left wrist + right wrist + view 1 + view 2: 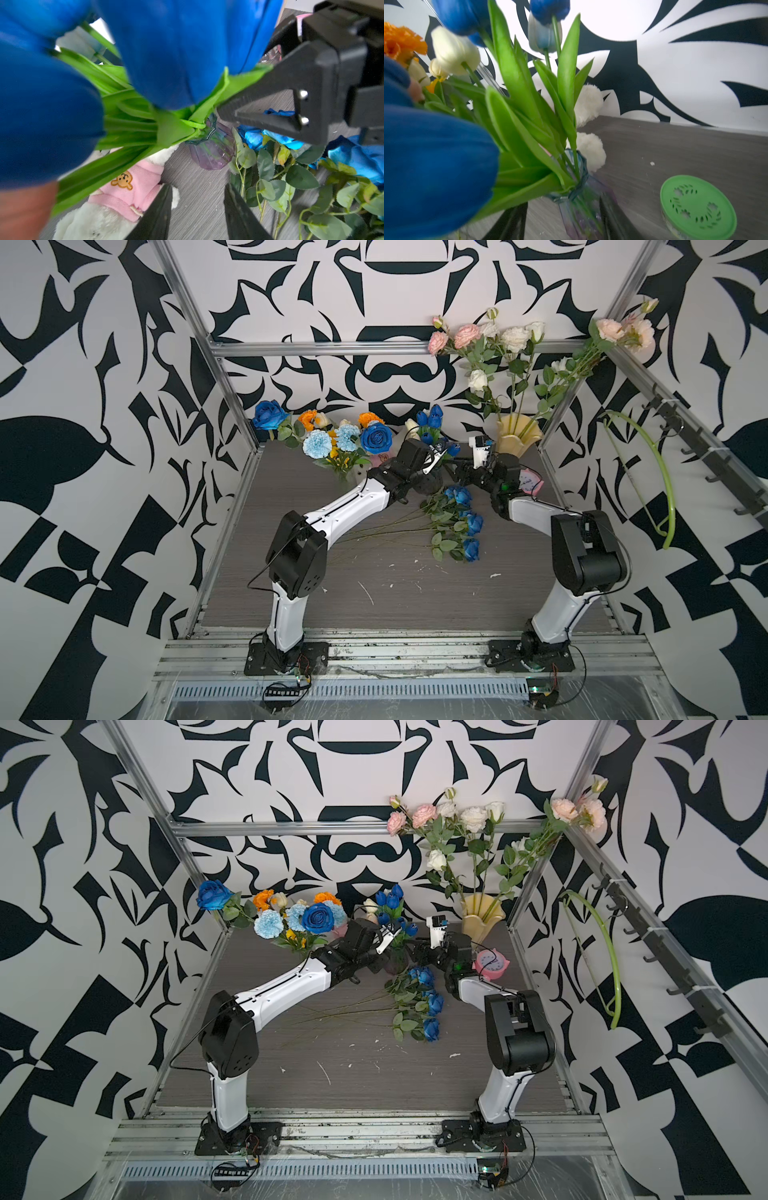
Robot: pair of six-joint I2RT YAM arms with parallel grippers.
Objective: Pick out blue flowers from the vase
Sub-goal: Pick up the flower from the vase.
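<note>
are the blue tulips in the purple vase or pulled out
In. The blue tulips stand with stems bunched down into the mouth of the purple vase, which is upright.

My left arm and right arm reach toward blue tulips at the desk's back; blue roses lie between.

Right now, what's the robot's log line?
left gripper open near blue tulips | right gripper open astride purple vase | blue roses lying on table
</note>
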